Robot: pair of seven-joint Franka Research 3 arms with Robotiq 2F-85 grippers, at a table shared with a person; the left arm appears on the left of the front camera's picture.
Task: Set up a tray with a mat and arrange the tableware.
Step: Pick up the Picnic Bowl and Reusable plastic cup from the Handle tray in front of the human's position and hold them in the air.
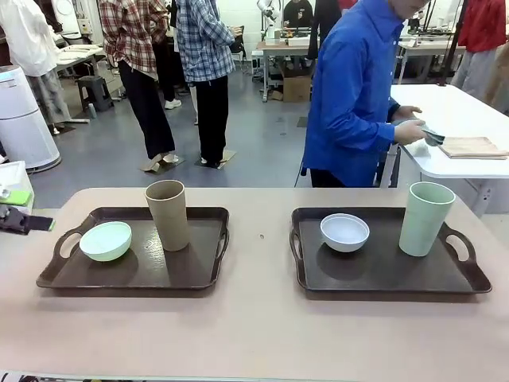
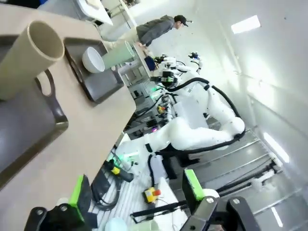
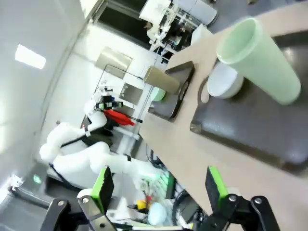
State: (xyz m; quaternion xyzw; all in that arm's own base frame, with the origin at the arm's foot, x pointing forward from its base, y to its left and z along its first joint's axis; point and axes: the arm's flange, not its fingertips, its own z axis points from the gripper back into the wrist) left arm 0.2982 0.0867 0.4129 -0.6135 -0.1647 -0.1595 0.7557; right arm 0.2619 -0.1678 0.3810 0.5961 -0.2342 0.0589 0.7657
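Two upright: brown cup (image 1: 168,215), green cup (image 1: 426,219)

A robotics lab: plain white desks (image 1: 453,115) stand on a grey floor (image 1: 254,151) at upper right, people in checked shirts (image 1: 199,48) loiter upper left, and a white jointed robot arm (image 2: 192,130) (cables beneath) shows in the left wrist view.
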